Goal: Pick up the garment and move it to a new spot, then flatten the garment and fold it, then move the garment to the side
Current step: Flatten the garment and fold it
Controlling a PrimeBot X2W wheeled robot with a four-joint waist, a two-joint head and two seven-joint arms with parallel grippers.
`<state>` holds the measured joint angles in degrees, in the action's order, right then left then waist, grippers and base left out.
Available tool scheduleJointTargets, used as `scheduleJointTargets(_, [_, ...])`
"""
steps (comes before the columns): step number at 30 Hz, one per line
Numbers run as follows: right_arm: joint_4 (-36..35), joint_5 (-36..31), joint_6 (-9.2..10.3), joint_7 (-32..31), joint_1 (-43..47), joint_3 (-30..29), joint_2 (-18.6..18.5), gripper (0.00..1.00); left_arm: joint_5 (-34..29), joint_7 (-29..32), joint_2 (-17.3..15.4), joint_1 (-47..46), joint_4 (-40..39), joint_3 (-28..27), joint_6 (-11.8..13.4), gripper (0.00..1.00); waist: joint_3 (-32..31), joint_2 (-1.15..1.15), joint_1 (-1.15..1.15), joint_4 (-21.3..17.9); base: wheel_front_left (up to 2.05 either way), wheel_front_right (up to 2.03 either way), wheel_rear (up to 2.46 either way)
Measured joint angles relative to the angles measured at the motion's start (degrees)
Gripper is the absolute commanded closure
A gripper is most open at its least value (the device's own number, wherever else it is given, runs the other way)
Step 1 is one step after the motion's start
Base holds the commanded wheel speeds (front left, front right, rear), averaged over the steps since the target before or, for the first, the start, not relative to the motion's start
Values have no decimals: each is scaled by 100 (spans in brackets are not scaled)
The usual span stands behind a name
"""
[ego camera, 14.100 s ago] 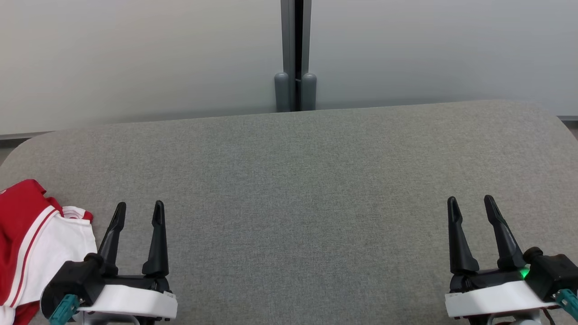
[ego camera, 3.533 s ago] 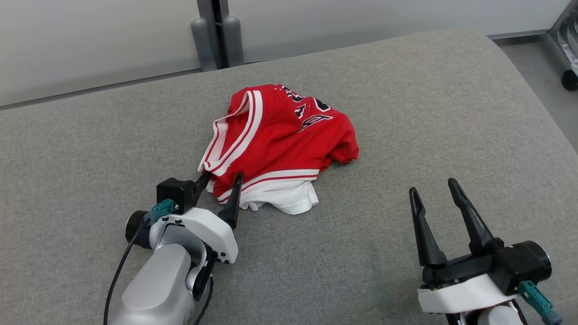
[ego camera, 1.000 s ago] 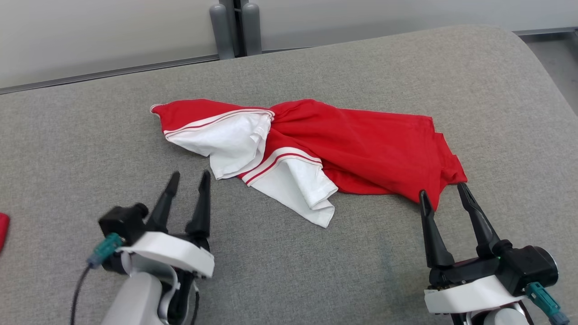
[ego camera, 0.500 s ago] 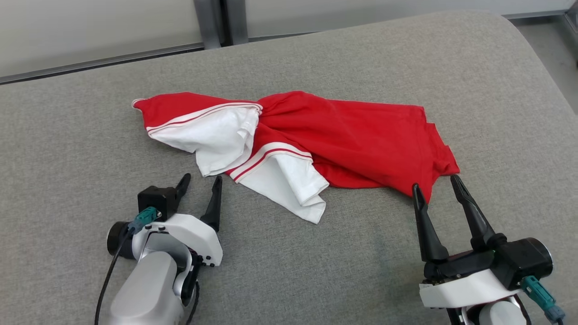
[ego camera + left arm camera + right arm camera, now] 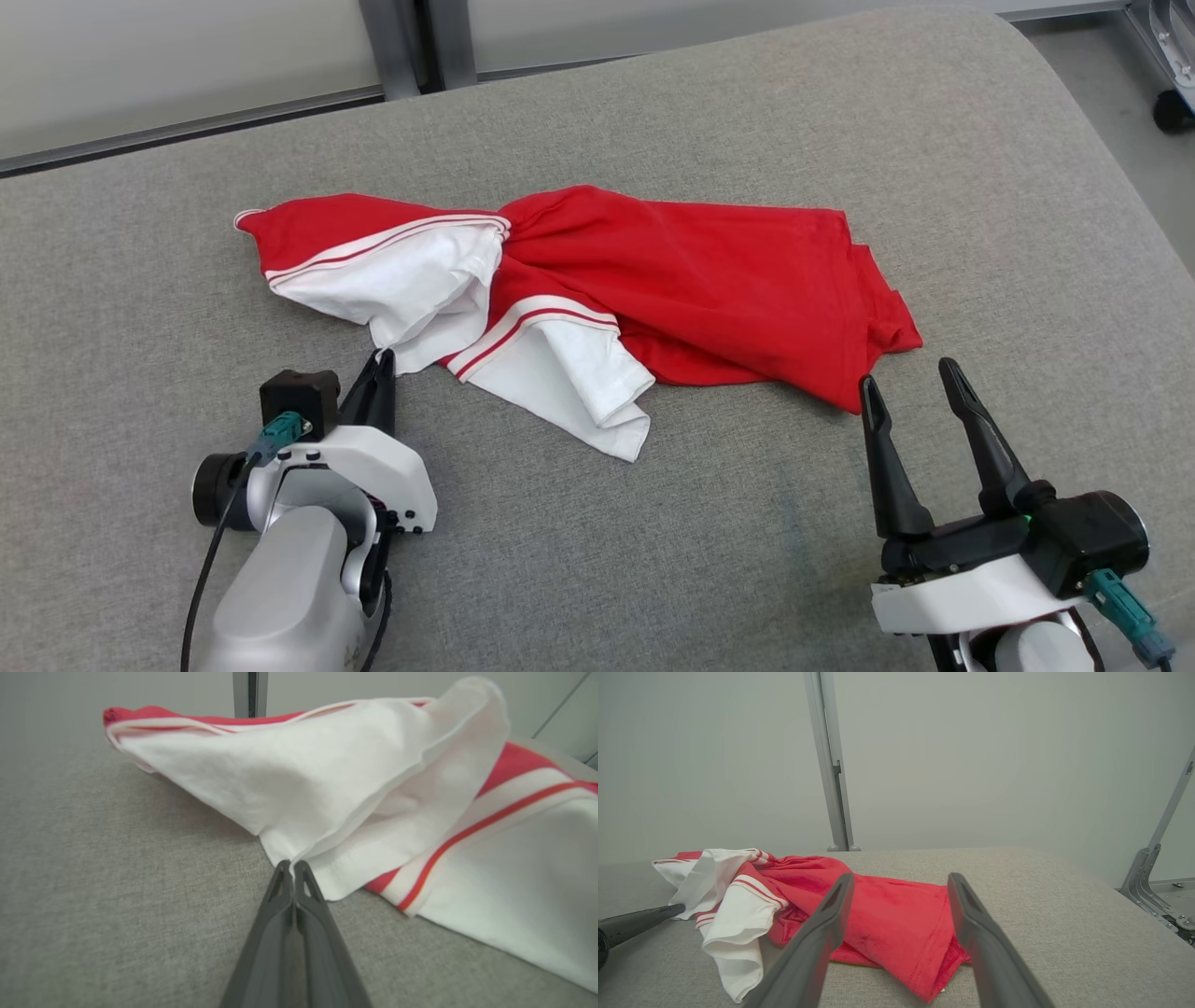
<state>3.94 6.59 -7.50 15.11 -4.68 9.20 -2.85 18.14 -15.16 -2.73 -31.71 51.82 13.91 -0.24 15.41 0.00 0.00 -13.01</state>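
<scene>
The garment (image 5: pixel 709 280), a red shirt with white sleeves and red stripes, lies crumpled and stretched out across the grey padded table (image 5: pixel 653 560). My left gripper (image 5: pixel 381 362) is shut on the near corner of a white sleeve. The left wrist view shows the closed fingertips (image 5: pixel 293 868) pinching that white cloth edge (image 5: pixel 327 788). My right gripper (image 5: pixel 907 375) stands open just short of the shirt's red hem corner, nothing between its fingers. In the right wrist view the red hem (image 5: pixel 901 924) lies between and beyond the spread fingers (image 5: pixel 831 905), and the left gripper's dark fingers (image 5: pixel 644 919) reach the white sleeve.
A grey post (image 5: pixel 401 47) and pale wall panels stand behind the table's far edge. The table's right end is rounded, with floor and a metal frame on a caster (image 5: pixel 1167 103) beyond it. Bare grey cloth lies in front of the shirt.
My left gripper has moved forward to the white sleeve corner and shut on it. The right gripper stays open by the red hem. The head camera has shifted a little.
</scene>
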Motion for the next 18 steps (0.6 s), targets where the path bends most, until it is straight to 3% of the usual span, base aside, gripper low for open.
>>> scheduleJointTargets(8, [27,-12,0,1,10,19,1,0,-77,2,-24,332,-343,-99,90,100,-155,0,0,118,0,0,0])
scheduleJointTargets(12, [298,254,0,1,-74,-16,-20,0,-377,2,-300,638,-971,-288,245,100,-214,0,0,197,0,0,0])
scheduleJointTargets(18, [1349,1201,0,0,-773,198,-569,0,-834,2,-609,1092,-1726,-432,342,100,-205,0,0,366,0,0,0])
